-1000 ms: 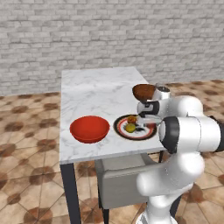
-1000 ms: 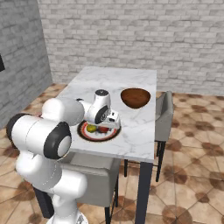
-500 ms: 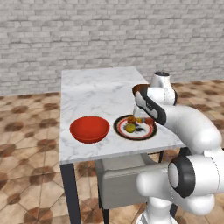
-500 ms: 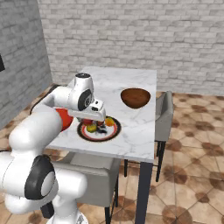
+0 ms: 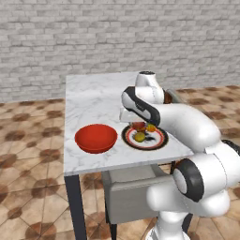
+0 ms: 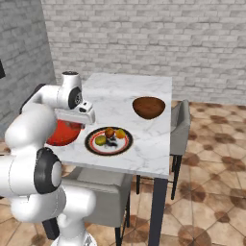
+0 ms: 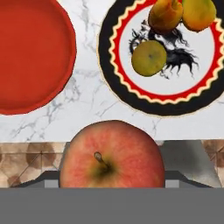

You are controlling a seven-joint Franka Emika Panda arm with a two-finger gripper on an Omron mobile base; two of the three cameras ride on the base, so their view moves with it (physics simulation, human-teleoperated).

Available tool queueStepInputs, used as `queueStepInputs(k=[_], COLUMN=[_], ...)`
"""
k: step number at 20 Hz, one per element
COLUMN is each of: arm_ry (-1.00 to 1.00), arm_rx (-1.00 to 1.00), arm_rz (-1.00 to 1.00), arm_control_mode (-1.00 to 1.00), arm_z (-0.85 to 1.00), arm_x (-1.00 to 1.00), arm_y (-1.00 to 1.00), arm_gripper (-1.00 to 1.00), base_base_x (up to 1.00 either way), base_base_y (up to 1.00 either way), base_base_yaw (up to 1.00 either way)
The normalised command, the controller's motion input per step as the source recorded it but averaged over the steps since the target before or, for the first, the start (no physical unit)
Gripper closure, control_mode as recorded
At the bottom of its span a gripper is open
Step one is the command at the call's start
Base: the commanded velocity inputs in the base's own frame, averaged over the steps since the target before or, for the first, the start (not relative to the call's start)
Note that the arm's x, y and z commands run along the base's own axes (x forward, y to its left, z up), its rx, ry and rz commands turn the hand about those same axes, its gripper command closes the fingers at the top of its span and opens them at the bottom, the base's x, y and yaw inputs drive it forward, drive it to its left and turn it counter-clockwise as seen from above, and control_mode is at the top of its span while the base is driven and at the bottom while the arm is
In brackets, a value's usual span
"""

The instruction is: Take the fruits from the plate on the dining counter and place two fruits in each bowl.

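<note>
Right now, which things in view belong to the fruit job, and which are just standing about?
For the job:
- red apple, held in the gripper
- three fruits on the plate
- red bowl
- brown bowl
- dining counter

Just standing about:
- grey chair
- second grey chair

So the marble worktop [image 6: 144, 161] has a glossy red bowl [image 5: 96, 138], a black-rimmed plate [image 6: 89, 146] beside it, plus a brown wooden-looking bowl [image 6: 149, 107] on it.
</note>
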Motion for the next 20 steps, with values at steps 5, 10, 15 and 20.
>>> queueStepInputs(k=[5,10,15,20], arm_ry=[0.13,0.03,-0.06,-0.13], arm_rx=[-0.03,-0.02,0.00,0.00], arm_rz=[0.00,0.00,0.00,0.00], arm_control_mode=[-1.00,-1.00,-1.00,-1.00], arm_z=[-0.18,-0.65,-0.50,-0.46], arm_x=[0.53,0.28,0.30,0.06], arm_y=[1.00,0.66,0.25,0.13], arm_gripper=[1.00,1.00,1.00,1.00], base_base_x=[0.00,0.00,0.00,0.00], base_base_y=[0.00,0.00,0.00,0.00], base_base_yaw=[0.00,0.00,0.00,0.00])
